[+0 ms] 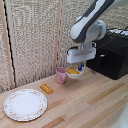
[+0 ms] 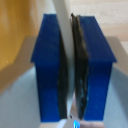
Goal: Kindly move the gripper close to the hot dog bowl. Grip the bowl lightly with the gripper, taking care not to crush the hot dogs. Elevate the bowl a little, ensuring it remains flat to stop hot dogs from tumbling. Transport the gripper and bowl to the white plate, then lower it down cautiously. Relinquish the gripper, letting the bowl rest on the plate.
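Note:
In the exterior view the small white hot dog bowl (image 1: 74, 73) is at the back of the wooden table, with the orange-yellow hot dogs (image 1: 73, 71) inside it. My gripper (image 1: 80, 67) holds the bowl's rim on the exterior view's right side. The wrist view shows both blue fingers (image 2: 50, 60) pressed onto the thin white wall of the bowl (image 2: 62, 22), so the gripper (image 2: 70, 24) is shut on it. Orange-yellow hot dogs (image 2: 10, 35) show blurred beside one finger. The large white plate (image 1: 25, 104) lies at the front, on the exterior view's left. Whether the bowl touches the table I cannot tell.
A pink cup (image 1: 61, 75) stands right beside the bowl, on the exterior view's left of it. A loose orange-yellow block (image 1: 46, 88) lies between cup and plate. A black box (image 1: 113, 56) stands at the exterior view's right. A woven screen (image 1: 35, 35) closes off the back.

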Robot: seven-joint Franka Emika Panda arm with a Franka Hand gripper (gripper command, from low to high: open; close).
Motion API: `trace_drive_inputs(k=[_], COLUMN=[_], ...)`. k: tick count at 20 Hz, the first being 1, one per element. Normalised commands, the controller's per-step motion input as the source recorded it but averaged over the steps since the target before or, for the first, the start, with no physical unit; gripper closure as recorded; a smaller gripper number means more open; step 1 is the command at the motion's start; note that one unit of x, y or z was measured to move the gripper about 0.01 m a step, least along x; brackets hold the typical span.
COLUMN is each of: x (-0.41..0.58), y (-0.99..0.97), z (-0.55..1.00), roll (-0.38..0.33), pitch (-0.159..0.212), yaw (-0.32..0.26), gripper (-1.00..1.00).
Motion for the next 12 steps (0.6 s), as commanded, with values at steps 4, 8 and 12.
trace_drive_inputs(k=[4,8,12], x=[0.419,0.436,0.479], y=[0.71,0.82,0.85], z=[0.71,0.56,0.42], roll=[0.014,0.025,0.001], pitch=[0.142,0.081,0.018], yaw=[0.065,0.010,0.000], gripper=[1.00,1.00,1.00])
